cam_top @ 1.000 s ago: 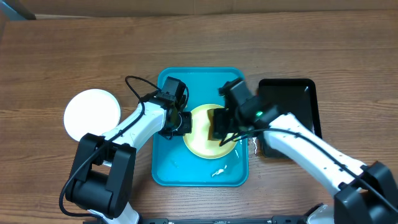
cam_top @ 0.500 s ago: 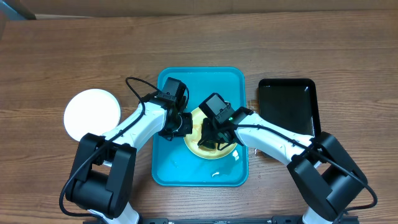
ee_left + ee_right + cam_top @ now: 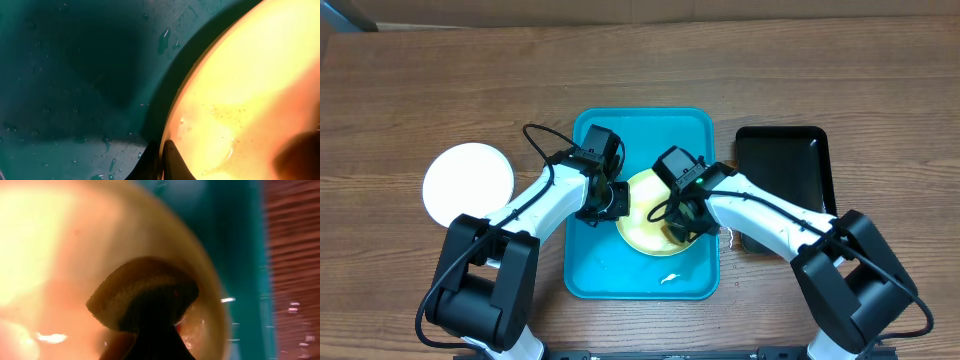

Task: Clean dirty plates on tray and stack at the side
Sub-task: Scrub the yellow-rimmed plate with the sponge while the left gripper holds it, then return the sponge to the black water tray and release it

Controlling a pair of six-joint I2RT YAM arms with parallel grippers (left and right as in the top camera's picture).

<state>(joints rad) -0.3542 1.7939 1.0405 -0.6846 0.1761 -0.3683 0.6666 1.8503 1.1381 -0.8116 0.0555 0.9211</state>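
1. Two plates are in view: a pale yellow-green plate (image 3: 642,228) lies flat inside the turquoise tray (image 3: 640,125), toward its right half, and a white plate (image 3: 468,185) sits on the wooden surface (image 3: 420,80) well to the left of the tray.
2. The left gripper (image 3: 613,200) reaches in over the tray's left half, and its jaws are clamped together on the left rim of the yellow-green plate; the left wrist view shows the two dark fingertips (image 3: 172,159) pinching that rim.
3. The right gripper (image 3: 682,222) hangs over the same plate, inside the tray's right half, jaws closed on a dark sponge (image 3: 142,300) that presses on the plate's face near its right edge.
4. Water droplets (image 3: 164,40) speckle the tray floor beside the plate.
5. A small white glint of light shows on the tray floor near its front edge.
6. A black tray (image 3: 785,160) rests on the surface just right of the turquoise tray.
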